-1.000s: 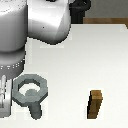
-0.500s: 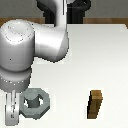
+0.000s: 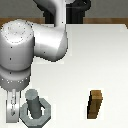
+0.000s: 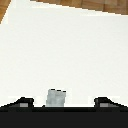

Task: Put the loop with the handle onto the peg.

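Observation:
The loop with the handle (image 3: pixel 40 118) lies flat low on the white table, around the foot of the peg (image 3: pixel 33 101). The peg, a dark grey upright cylinder, rises through the loop's hole. My gripper (image 3: pixel 12 109) hangs just to the exterior view's left of the loop. In the wrist view my gripper (image 4: pixel 64 103) is open, with its two dark fingertips (image 4: pixel 23 103) set wide. A light grey stub, which looks like the handle (image 4: pixel 56 97), stands between them and touches neither.
A brown wooden block (image 3: pixel 96 104) stands upright on the white table (image 3: pixel 95 55) toward the exterior view's right. The arm's bulky white links (image 3: pixel 30 50) fill the upper part of the exterior view's left. Wooden floor shows past the table's far edge (image 4: pixel 75 4).
The loop has gone down over the peg, from held above it to lying around its foot. The arm has come lower and farther from the camera.

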Motion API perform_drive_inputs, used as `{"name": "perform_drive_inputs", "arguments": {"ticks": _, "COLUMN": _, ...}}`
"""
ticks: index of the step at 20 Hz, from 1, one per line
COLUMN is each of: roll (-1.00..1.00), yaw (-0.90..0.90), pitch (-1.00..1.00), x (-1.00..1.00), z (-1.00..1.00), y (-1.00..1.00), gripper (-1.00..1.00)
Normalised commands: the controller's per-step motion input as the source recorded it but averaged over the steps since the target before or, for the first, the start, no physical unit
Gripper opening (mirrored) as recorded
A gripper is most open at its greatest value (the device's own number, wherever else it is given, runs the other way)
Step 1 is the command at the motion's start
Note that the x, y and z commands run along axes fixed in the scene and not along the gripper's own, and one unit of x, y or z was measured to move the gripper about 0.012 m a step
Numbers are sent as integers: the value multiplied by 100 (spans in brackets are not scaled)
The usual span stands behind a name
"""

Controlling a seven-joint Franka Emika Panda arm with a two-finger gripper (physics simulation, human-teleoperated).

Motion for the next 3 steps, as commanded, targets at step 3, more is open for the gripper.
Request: {"name": "perform_drive_inputs", "arguments": {"ticks": 3, "roll": 0, "yaw": 0, "pitch": 0, "x": 0, "z": 0, "y": 0, "gripper": 100}}
